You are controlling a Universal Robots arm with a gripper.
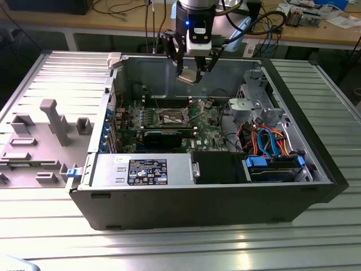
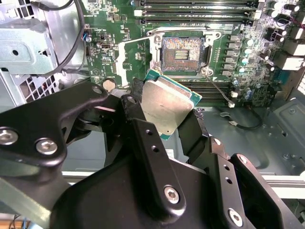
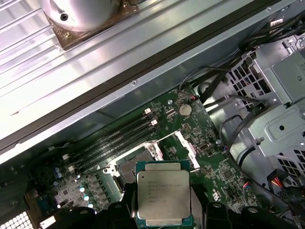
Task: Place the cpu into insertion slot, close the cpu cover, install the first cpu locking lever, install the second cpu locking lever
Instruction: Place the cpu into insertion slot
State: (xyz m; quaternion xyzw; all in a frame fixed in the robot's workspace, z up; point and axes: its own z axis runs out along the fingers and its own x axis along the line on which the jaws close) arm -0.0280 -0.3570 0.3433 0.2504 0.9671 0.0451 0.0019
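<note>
Silvery cpu (image 3: 163, 196), its print unreadable, sits clamped in the tool (image 2: 167, 113), clear of the insertion slot (image 2: 183, 50).

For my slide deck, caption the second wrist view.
Claw gripping the cpu, with the open, empty insertion slot on the green circuit board beyond.

You were in a robotics or electronics lab: an open computer case (image 1: 197, 192) sat on a ribbed metal table (image 1: 180, 243), a grey panel (image 1: 51, 113) lay beside it, the gripper (image 1: 189, 76) above it clasped the cpu (image 1: 185, 78), and behind it ran wooden workbenches (image 1: 316, 35) strewn with cables (image 1: 121, 8) and parts.
</note>
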